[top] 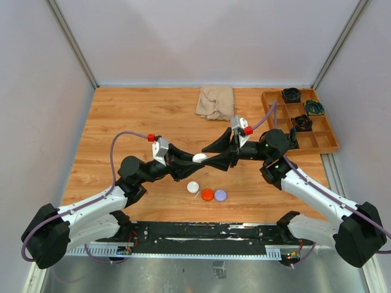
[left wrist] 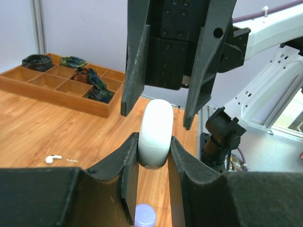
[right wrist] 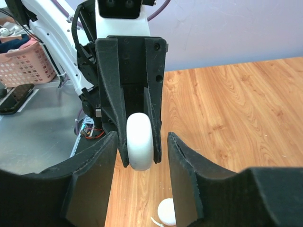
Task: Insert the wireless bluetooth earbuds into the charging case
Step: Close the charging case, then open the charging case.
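Observation:
My left gripper (top: 194,160) is shut on a white rounded charging case (top: 199,157), held closed above the table's middle. The left wrist view shows the case (left wrist: 157,130) clamped between my pads (left wrist: 130,156). My right gripper (top: 211,160) faces it, open, with its fingers (left wrist: 135,66) standing either side of the case's far end without touching it. The right wrist view shows the case (right wrist: 140,142) between my open right fingers (right wrist: 177,156). One tiny white earbud (left wrist: 53,158) lies on the table to the right. No other earbuds show clearly.
Three round pucks lie below the grippers: white (top: 193,187), red (top: 208,195) and purple (top: 220,195). A wooden compartment tray (top: 317,143) with dark items stands at the back right. A beige cloth (top: 215,102) lies at the back.

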You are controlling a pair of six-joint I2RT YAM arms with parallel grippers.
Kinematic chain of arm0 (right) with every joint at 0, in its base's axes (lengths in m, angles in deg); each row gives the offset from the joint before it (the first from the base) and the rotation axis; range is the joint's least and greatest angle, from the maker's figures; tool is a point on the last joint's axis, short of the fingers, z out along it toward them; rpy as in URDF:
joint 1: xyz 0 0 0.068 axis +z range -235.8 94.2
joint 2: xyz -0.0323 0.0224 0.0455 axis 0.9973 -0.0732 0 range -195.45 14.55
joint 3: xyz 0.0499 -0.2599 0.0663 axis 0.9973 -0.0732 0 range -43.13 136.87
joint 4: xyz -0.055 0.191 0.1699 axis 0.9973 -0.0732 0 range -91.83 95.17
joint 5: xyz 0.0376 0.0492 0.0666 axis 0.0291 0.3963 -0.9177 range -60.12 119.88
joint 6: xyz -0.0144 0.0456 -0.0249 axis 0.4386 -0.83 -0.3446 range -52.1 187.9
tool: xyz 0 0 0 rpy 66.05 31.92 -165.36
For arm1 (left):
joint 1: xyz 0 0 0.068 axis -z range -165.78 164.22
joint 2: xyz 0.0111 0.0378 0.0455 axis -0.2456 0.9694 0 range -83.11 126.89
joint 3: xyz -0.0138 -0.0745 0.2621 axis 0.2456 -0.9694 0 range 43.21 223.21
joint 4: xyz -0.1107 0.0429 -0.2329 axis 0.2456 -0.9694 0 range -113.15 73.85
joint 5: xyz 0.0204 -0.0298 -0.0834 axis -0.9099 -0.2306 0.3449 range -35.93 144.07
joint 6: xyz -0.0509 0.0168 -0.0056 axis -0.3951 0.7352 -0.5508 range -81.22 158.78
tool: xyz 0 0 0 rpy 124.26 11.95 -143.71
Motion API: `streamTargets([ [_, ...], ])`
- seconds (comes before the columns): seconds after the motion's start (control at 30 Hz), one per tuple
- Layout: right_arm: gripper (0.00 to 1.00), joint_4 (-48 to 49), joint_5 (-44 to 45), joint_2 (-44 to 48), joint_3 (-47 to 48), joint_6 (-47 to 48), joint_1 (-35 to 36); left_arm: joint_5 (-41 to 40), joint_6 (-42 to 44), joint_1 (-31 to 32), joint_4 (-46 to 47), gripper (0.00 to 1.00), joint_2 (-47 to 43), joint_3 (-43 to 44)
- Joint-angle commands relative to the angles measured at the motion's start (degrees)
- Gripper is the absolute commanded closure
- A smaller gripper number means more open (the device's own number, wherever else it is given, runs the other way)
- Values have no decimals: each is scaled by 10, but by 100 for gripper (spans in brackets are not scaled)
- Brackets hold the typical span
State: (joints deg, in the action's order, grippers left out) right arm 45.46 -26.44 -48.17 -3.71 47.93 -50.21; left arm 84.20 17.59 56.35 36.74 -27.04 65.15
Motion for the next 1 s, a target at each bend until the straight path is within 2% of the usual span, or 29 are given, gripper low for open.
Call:
streamTargets([
  [0.0,50,-32,18,20,26,46,9,9,40,-3,21,100,-20,-14],
  [0.3,43,-73,26,20,34,78,13,21,62,-3,16,100,-35,-20],
  [0.97,41,-141,101,33,55,117,16,78,111,0,0,100,-12,-27],
])
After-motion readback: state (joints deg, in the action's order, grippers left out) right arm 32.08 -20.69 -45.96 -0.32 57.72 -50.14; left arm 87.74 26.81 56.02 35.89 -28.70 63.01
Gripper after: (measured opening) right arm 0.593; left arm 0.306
